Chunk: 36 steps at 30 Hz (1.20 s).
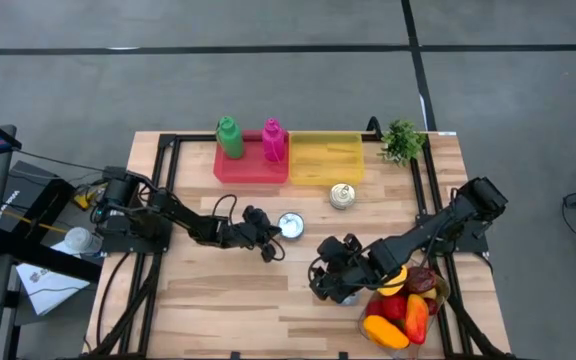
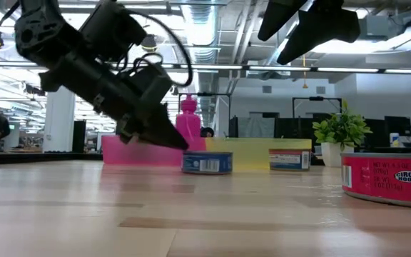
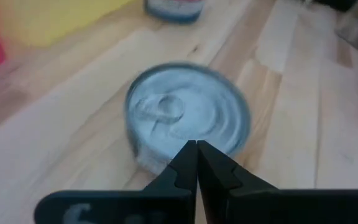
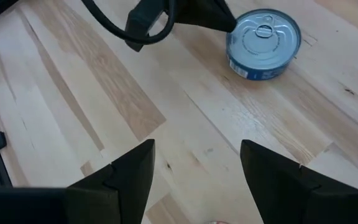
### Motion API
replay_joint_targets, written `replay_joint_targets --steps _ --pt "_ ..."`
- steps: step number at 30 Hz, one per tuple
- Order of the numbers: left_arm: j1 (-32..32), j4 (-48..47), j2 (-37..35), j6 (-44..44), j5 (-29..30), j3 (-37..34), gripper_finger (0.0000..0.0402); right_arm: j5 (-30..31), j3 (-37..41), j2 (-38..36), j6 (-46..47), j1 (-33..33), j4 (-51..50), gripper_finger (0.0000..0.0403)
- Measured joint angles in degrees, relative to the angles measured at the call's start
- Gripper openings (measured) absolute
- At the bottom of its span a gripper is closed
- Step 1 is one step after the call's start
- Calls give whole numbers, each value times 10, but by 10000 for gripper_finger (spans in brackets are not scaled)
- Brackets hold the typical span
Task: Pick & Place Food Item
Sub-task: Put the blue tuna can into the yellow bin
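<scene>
A silver-lidded can with a blue label (image 1: 290, 225) (image 3: 188, 118) (image 4: 263, 38) (image 2: 207, 163) stands upright on the wooden table. My left gripper (image 1: 271, 238) (image 3: 196, 148) is shut, its tips low at the can's left side. My right gripper (image 1: 333, 270) (image 4: 197, 168) is open and hovers above bare wood, right of and nearer than that can. A second can (image 1: 342, 196) (image 2: 289, 159) stands near the yellow tray (image 1: 326, 158). A red can (image 2: 389, 178) shows close in the low view. My left gripper's shut fingertips (image 3: 191, 155) stand against the side wall of the blue-labelled can (image 3: 160, 163), slanting down from the table's left. Whether they touch it, I cannot tell. The can stands flat on the table.
A pink tray (image 1: 251, 165) at the far edge holds a green bottle (image 1: 230, 137) and a pink bottle (image 1: 273, 139). A small plant (image 1: 401, 141) stands at the far right. A bowl (image 1: 440, 292) of peppers and fruit sits at the near right. Bare wood lies near left.
</scene>
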<state>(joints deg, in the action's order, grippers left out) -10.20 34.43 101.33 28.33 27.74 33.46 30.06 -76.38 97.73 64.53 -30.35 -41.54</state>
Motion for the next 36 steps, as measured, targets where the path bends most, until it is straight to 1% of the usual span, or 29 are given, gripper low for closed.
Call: replay_joint_targets --steps 3,7,13,16,21,24,28,30,33,36 --pt "0 25 0 21 20 -24 0 0 0 0 0 0 0 232" --pt "1 64 0 26 21 -45 0 0 0 0 0 3 0 232" --pt "0 76 10 39 23 -46 0 0 0 0 -3 13 0 232" --pt "-1 86 22 46 11 -44 0 0 0 0 -4 16 0 232" --pt "-1 84 25 52 8 -44 0 0 0 0 -4 16 0 232" --pt "-4 63 25 57 8 -44 0 0 0 0 -4 16 0 232" --pt "-14 46 25 67 12 -48 0 -1 0 0 23 16 0 232" --pt "-19 27 31 73 -6 -54 0 -3 0 0 46 21 0 232" --pt "-23 30 30 79 -5 -55 0 -12 0 0 74 34 1 232" --pt "-23 35 30 77 -2 -55 0 -17 0 0 71 51 11 232"
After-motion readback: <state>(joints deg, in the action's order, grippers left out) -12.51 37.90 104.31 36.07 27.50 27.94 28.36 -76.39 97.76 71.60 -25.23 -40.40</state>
